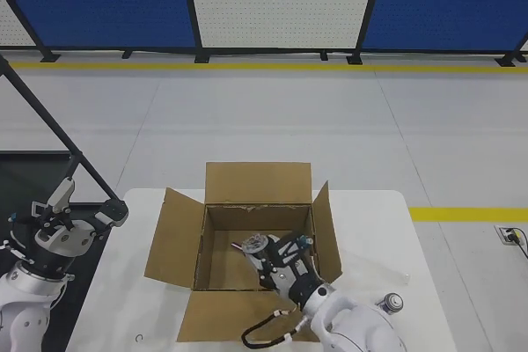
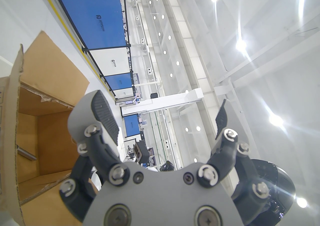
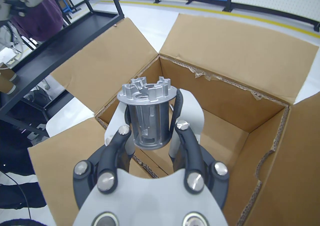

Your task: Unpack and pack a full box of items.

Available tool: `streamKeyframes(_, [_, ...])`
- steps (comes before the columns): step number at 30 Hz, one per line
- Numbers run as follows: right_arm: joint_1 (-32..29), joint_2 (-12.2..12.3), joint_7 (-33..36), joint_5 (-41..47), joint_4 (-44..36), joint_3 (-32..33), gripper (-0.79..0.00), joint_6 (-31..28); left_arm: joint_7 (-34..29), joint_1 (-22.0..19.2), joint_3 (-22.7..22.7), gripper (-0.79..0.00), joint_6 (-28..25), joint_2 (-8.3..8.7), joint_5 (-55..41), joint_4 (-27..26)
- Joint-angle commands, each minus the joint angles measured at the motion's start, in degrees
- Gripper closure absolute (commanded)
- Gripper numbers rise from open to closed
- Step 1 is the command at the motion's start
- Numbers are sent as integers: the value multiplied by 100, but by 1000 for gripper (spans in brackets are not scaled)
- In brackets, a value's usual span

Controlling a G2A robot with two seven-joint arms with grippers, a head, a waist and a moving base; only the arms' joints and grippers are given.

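Note:
An open cardboard box (image 1: 213, 187) stands mid-table with its flaps spread; its far wall (image 3: 225, 96) faces the right wrist camera. My right gripper (image 3: 150, 109) is shut on a grey metal cylinder part (image 3: 147, 114) with a notched flange, held above the box's inside. From above, the same part (image 1: 254, 244) and right gripper (image 1: 273, 255) sit over the box's near right area. My left gripper (image 2: 160, 114) is open and empty, tilted upward beside the box (image 2: 45, 101), off the table's left edge (image 1: 114, 211). A small metal rod (image 2: 26, 153) lies inside the box.
A second metal part (image 1: 389, 304) stands on the white table (image 1: 370, 229) right of the box. A black frame rack (image 1: 44, 106) rises at the left. Paper cups (image 3: 7, 79) stand on the rack.

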Motion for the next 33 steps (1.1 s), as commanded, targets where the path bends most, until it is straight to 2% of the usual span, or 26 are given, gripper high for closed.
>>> streamKeyframes(1, [-448, 68, -422, 48, -340, 196, 0, -367, 0, 0, 0, -785, 0, 0, 0, 0])
streamKeyframes(9, [-2124, 307, -2087, 612, -1220, 1297, 0, -1587, 0, 0, 0, -785, 0, 0, 0, 0])
streamKeyframes(16, [-3302, 458, -3735, 1001, -1219, 2348, 0, -2541, 0, 0, 0, -785, 0, 0, 0, 0])
streamKeyframes(33, [-3383, 467, -3802, 1023, -1197, 2423, 0, -2554, 0, 0, 0, -785, 0, 0, 0, 0])
